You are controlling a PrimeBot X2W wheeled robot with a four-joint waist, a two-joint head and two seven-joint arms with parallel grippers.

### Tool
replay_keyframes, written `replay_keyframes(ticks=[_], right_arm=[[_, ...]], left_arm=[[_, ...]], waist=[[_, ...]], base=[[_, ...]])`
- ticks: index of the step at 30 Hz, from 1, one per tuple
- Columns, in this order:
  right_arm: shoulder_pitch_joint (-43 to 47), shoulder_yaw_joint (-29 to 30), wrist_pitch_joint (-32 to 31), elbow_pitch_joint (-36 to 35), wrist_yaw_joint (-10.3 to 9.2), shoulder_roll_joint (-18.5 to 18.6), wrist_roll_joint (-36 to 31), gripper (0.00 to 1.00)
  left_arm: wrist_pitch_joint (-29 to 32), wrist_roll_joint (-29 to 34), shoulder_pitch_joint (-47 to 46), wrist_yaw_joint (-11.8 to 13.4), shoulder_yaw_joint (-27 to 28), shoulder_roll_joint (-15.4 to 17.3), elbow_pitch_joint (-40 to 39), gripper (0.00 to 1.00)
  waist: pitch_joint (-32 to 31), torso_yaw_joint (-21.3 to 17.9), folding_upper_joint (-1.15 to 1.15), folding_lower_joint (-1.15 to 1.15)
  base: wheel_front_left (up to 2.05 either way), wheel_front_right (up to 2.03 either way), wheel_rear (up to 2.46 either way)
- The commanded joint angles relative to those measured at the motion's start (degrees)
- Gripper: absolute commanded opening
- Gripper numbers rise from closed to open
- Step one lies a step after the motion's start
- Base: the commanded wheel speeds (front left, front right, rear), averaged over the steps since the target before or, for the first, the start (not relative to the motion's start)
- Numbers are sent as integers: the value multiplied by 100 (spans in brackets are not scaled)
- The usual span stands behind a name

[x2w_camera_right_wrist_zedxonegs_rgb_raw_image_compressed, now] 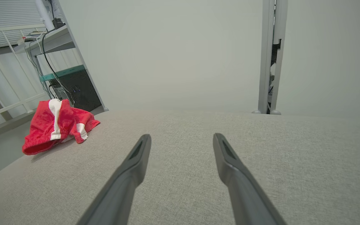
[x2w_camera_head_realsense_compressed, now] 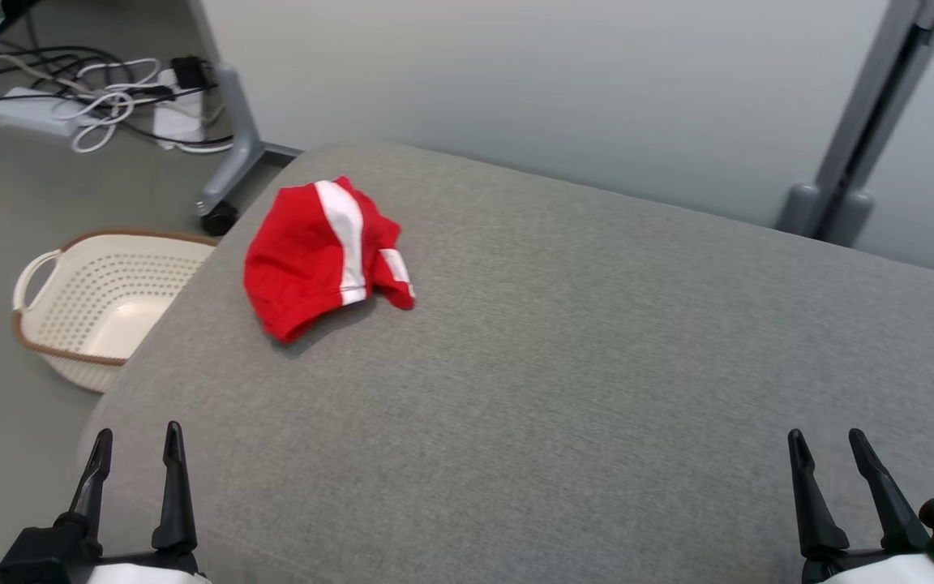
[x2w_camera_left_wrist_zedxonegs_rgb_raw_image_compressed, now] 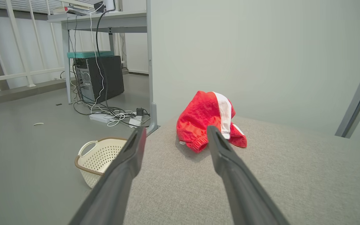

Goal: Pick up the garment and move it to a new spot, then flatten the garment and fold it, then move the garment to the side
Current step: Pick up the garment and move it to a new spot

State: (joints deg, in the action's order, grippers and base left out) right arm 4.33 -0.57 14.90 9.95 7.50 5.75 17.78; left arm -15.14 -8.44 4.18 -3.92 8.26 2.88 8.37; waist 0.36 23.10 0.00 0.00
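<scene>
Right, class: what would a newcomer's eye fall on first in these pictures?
The red garment with white stripes, near the far left corner of the grey cushion. Then the cream basket on the floor left of it, and the left hand and right hand, open, at the near edge.

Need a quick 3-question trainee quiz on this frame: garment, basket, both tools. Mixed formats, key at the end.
1. True or false: the left tool is closed on the red garment.
2. Where does the cream basket sit? A) on the floor, left of the grey cushion B) on top of the cushion C) under the garment
3. Fill in: the garment's stripe is ____.
Key: 1 false; the left tool and the right tool both stand open, apart from the garment. 2 A. 3 white.
</scene>
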Motion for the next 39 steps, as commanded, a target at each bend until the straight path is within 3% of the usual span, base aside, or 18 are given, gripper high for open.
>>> replay_keyframes(ticks=[1, 11, 22, 31, 39], right_arm=[[24, 15, 40, 0, 0, 9, 13, 100], [29, -20, 41, -12, 0, -24, 21, 100], [18, -96, 42, -18, 0, -36, 35, 100], [-259, -50, 33, -126, 0, 168, 2, 100], [-587, 83, -61, -436, 0, 457, -13, 100]], left_arm=[[2, 43, -18, -18, 34, 25, -1, 100], [2, 39, 48, -51, 119, 21, -24, 100], [2, 50, 66, -44, 230, 19, -60, 100], [1, -17, -769, -137, 184, 148, 123, 100], [114, -317, -2540, -190, 257, 540, 708, 100]], waist=[[-9, 230, 0, 0], [-7, 556, 0, 0], [42, 583, 0, 0], [451, -41, 0, 0], [1262, -868, 0, 0]], base=[[0, 0, 0], [0, 0, 0], [0, 0, 0], [0, 0, 0], [0, 0, 0]])
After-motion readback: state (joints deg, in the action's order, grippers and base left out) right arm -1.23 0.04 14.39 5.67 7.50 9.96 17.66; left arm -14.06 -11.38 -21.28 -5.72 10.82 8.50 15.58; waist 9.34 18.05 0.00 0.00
